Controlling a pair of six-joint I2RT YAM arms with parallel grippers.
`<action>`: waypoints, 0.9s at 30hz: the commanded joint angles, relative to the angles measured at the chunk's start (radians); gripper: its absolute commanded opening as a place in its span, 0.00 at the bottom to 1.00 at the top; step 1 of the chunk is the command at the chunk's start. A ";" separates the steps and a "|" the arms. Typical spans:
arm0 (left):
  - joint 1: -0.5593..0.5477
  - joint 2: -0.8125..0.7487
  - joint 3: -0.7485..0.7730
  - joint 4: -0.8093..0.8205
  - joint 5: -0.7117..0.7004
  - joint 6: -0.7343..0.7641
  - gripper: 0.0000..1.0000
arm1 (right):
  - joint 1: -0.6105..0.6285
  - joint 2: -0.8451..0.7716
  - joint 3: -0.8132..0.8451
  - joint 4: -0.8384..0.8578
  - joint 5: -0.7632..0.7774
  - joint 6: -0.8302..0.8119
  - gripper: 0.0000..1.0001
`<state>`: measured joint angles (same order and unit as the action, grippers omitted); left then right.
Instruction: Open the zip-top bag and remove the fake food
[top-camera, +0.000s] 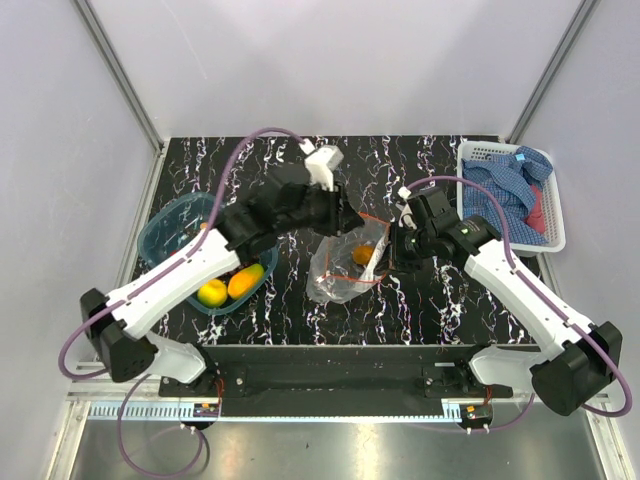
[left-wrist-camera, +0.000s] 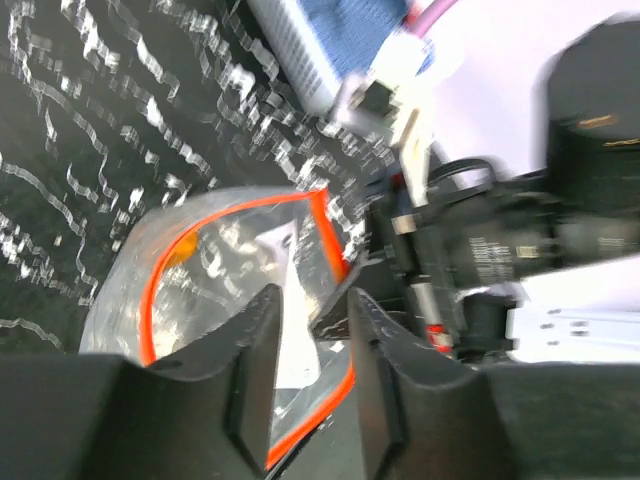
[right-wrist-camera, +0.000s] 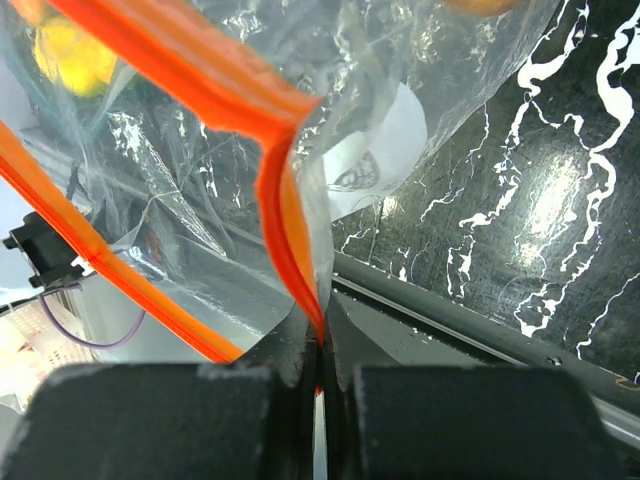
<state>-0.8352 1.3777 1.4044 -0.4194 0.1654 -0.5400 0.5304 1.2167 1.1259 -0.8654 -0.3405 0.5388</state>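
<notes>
The zip-top bag (top-camera: 340, 275) lies at the table's middle, its mouth with the orange-red zip strip (right-wrist-camera: 285, 200) pulled open. One orange fruit (top-camera: 364, 254) shows inside it. My right gripper (top-camera: 398, 248) is shut on the zip strip at the bag's right side; the strip runs down between its closed fingers (right-wrist-camera: 320, 345). My left gripper (top-camera: 345, 222) is at the bag's mouth from the left. Its fingers stand apart (left-wrist-camera: 312, 310), with the far side of the strip (left-wrist-camera: 330, 235) passing below and beyond them, not pinched.
A blue translucent tub (top-camera: 165, 235) at the left holds a yellow lemon (top-camera: 212, 292) and an orange-yellow fruit (top-camera: 245, 281). A white basket (top-camera: 470, 190) with a blue checked cloth (top-camera: 510, 185) stands at the back right. The right arm's wrist (left-wrist-camera: 480, 250) is close to my left fingers.
</notes>
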 joint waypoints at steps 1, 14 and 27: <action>-0.044 0.130 0.110 -0.166 -0.106 0.022 0.28 | 0.003 -0.040 0.049 -0.015 0.018 -0.008 0.00; -0.091 0.481 0.251 -0.337 -0.316 -0.051 0.28 | 0.003 -0.052 0.037 -0.024 0.006 0.012 0.00; -0.090 0.489 0.188 -0.340 -0.523 -0.144 0.35 | 0.003 -0.056 0.011 -0.046 -0.020 -0.005 0.00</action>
<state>-0.9291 1.9541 1.6413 -0.7635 -0.2073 -0.6376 0.5304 1.1690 1.1378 -0.8906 -0.3332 0.5545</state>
